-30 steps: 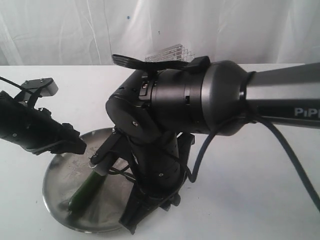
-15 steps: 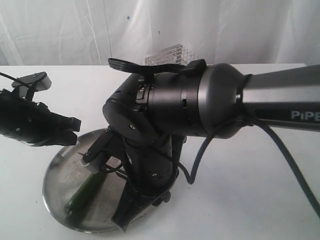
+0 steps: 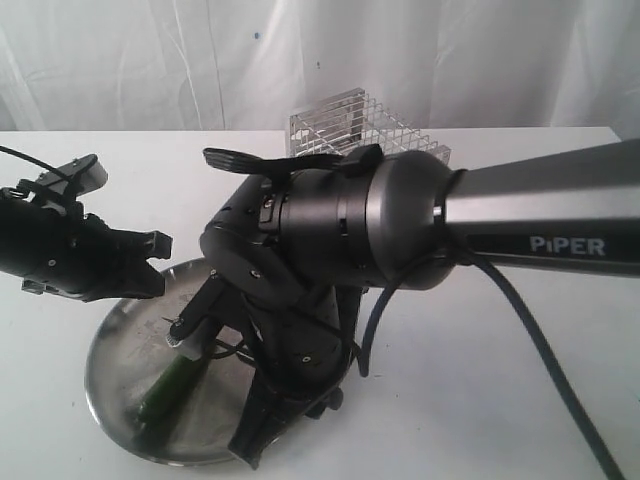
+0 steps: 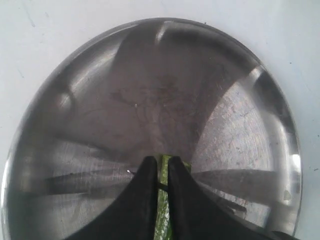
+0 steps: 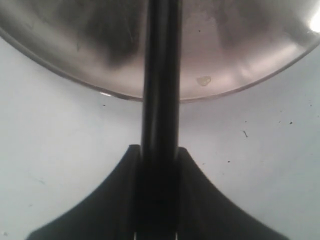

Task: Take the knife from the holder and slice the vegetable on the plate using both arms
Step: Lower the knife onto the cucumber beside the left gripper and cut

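Presently the count stands at one plate (image 3: 108, 385), one vegetable (image 3: 168, 388), one knife (image 5: 161, 75), one holder (image 3: 350, 115) and two arms.

The vegetable is slim, dark green and glossy. In the exterior view it lies on the plate and runs from near the centre toward 7 o'clock. The plate is round, shiny steel with a scuffed centre.

The left gripper (image 3: 160, 266) hangs over the plate's rim at about 10 o'clock. Its fingers (image 4: 142, 200) are drawn narrow, and a green strip shows in the slit between them. They do not pinch it; it lies beneath.

The right gripper (image 5: 160, 150) is clamped on the knife, a straight black bar that reaches from the jaws across the plate's rim.

The wire holder stands at 12 o'clock, behind the right arm (image 3: 400, 210).

The only legible writing is "PIPER" (image 3: 567, 245), in white letters on the right arm.
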Action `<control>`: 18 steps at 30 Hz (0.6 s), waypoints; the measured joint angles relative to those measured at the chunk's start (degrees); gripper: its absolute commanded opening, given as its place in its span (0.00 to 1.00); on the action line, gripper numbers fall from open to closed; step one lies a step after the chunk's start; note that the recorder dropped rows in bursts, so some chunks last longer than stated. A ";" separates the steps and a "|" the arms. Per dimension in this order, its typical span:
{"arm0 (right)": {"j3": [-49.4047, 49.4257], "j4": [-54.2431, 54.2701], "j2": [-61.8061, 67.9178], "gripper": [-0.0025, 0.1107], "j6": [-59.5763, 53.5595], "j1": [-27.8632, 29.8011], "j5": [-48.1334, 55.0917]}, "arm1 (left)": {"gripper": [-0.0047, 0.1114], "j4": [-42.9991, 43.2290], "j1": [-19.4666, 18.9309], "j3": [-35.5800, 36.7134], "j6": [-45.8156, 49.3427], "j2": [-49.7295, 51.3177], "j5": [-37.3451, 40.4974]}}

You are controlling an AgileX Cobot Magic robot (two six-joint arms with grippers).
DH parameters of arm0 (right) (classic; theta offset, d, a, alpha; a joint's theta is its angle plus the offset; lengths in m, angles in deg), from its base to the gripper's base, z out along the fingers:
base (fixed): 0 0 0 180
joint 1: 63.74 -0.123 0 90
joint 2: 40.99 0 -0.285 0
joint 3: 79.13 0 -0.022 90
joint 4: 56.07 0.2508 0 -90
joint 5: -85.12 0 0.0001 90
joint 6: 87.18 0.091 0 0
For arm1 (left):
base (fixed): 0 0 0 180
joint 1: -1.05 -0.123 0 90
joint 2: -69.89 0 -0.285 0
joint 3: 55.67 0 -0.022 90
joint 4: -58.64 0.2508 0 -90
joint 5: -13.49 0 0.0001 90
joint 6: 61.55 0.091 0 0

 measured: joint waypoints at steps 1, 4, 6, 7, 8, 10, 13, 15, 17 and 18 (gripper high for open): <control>0.00 0.00 0.13 0.02 0.00 0.00 -0.29 | 0.16 0.02 0.00 0.00 0.00 0.00 0.00; 0.00 -0.32 0.13 0.02 0.00 0.00 -1.06 | 0.16 0.02 0.00 0.00 0.00 0.00 0.00; 0.00 -1.01 0.13 0.02 0.00 0.00 -1.33 | 0.16 0.02 0.00 0.00 0.11 0.00 0.11; 0.00 -1.30 0.13 0.02 0.00 0.00 -1.46 | 0.16 0.02 0.00 0.00 0.11 0.00 0.11; 0.00 -1.65 0.13 0.02 0.00 0.00 -1.70 | 0.16 0.02 0.00 0.00 0.11 0.00 0.11; 0.00 -2.13 0.13 0.02 0.00 0.00 -1.93 | 0.16 -0.02 0.00 0.00 0.11 0.00 0.11; 0.00 -2.35 0.13 0.02 0.00 0.00 -2.15 | 0.16 -0.02 0.00 0.00 0.11 0.00 0.11; 0.00 -2.43 0.26 0.02 -0.13 0.00 -2.12 | 0.16 -0.02 0.00 0.00 0.11 0.00 0.11; 0.00 -2.56 0.66 0.02 -0.27 0.00 -2.12 | 0.16 -0.02 0.00 0.00 0.11 0.00 0.11; 0.00 -2.56 0.99 0.02 -0.27 0.00 -2.12 | 0.16 -0.02 0.00 0.00 0.11 0.00 0.11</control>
